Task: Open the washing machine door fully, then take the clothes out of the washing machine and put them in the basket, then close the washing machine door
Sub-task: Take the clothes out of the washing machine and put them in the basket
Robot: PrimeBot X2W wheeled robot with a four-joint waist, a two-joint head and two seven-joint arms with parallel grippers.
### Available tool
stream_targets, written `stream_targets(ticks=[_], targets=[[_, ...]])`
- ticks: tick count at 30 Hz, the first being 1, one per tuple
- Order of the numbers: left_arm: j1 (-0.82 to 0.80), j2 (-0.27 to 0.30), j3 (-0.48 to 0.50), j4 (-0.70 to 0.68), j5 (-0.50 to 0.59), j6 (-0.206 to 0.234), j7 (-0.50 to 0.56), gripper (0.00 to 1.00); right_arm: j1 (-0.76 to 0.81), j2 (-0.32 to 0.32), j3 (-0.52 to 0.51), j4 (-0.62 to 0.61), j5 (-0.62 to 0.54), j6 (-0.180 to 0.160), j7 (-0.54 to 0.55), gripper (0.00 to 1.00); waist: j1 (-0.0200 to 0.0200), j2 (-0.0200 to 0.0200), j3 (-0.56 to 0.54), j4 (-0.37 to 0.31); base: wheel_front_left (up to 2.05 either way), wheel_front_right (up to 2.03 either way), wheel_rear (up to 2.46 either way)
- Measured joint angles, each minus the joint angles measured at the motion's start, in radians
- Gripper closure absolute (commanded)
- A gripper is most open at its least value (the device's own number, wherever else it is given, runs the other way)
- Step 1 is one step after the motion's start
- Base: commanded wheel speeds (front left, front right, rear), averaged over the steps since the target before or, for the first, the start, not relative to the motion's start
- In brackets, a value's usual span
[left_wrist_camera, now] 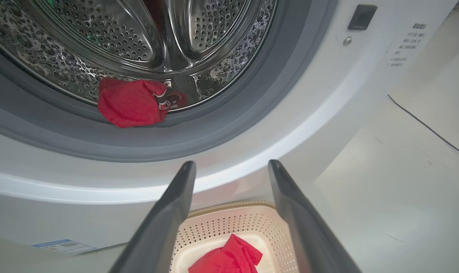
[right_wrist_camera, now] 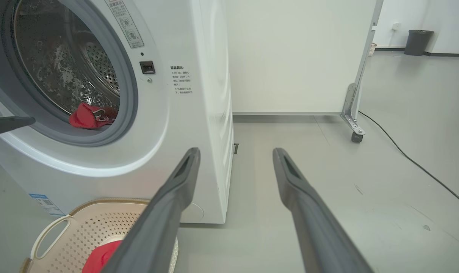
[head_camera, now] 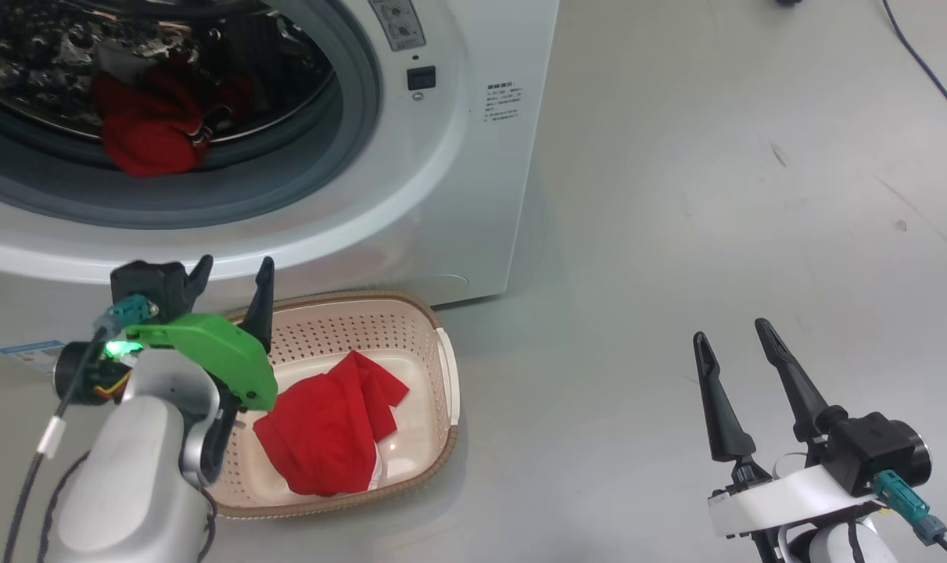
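Left fingers (head_camera: 262, 301) stand open, empty. Just below them the basket (head_camera: 348, 332) holds a red garment (head_camera: 328, 434); beyond their tips a second garment (head_camera: 145, 129) lies in the washer (head_camera: 457, 195) drum (left_wrist_camera: 100, 26). Right fingers (head_camera: 719, 407) gape empty above the floor (head_camera: 676, 195), well apart.

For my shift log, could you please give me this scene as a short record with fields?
washer: front opening uncovered
drum garment: red, at the drum's front edge
basket: on floor before washer
basket garment: red, lying inside
left pincer: open, empty, above basket
right pincer: open, empty, over floor
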Motion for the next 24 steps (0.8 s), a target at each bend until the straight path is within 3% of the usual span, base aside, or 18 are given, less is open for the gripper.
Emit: stream_targets(ticks=[15,24], targets=[[-0.330,0.124,0.038,0.104,-0.003,-0.010,0.221,0.00,-0.085,0.006,0.024,-0.002,0.053,0.001,0.000,0.00,0.0000,0.0000,0.171,-0.094,0.00,0.00,0.00],[-0.499,0.228,0.054,0.133,0.032,-0.010,0.317,0.00,-0.146,0.008,0.042,0.001,0.096,0.007,0.000,0.00,0.0001,0.0000,0.255,-0.156,0.00,0.00,0.00]])
